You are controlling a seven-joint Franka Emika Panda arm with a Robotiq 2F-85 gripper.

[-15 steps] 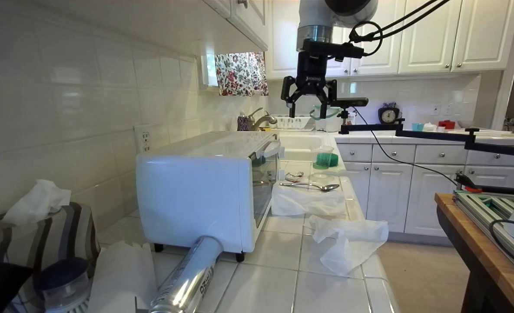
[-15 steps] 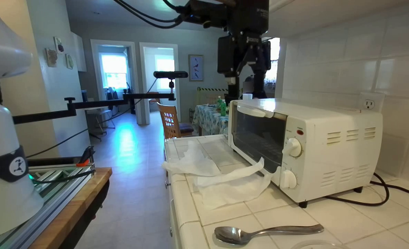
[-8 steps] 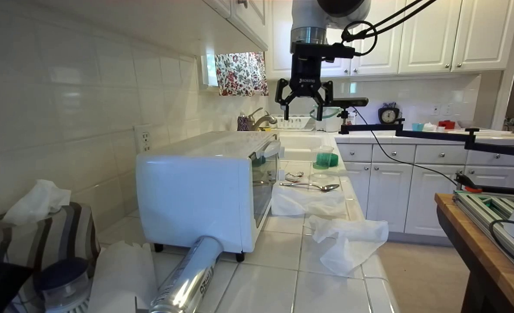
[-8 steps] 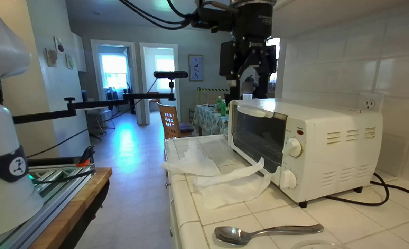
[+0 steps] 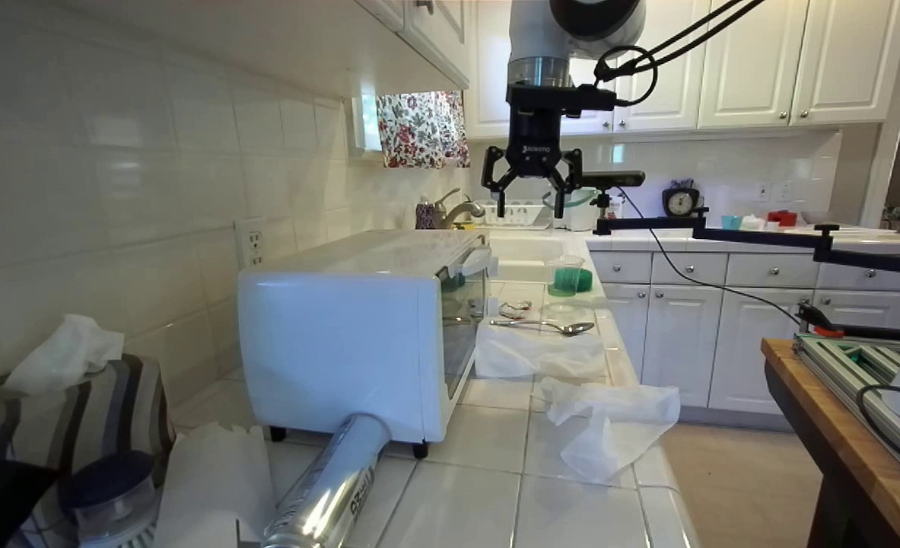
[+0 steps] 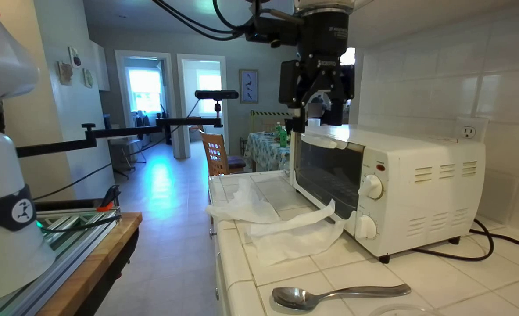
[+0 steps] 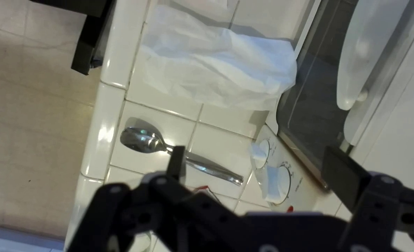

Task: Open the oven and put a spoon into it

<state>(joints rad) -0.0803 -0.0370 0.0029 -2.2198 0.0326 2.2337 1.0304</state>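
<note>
The white oven (image 5: 343, 342) stands on the tiled counter; its glass door looks shut, in both exterior views (image 6: 421, 188). The wrist view shows its door handle (image 7: 364, 52) at upper right and its knobs (image 7: 280, 183) between my fingers. The metal spoon (image 6: 296, 298) lies on the tiles beyond the oven's knob end; it also shows in the wrist view (image 7: 142, 140), partly behind one finger, and in an exterior view (image 5: 574, 329). My gripper (image 5: 530, 209) points down, open and empty, above the level of the oven top; it also shows in an exterior view (image 6: 316, 125) and the wrist view (image 7: 259, 162).
Crumpled white papers (image 5: 613, 434) lie before the oven door. A silver cylinder (image 5: 335, 479) leans by its side. A clear cup (image 5: 564, 278) stands near the sink. A camera on a black arm (image 5: 613, 180) juts over the aisle. Wall cabinets (image 5: 411, 53) hang overhead.
My gripper has shifted slightly toward the wall and oven side, sunk a little, and hangs more upright. It stays open. The oven and spoon have not moved.
</note>
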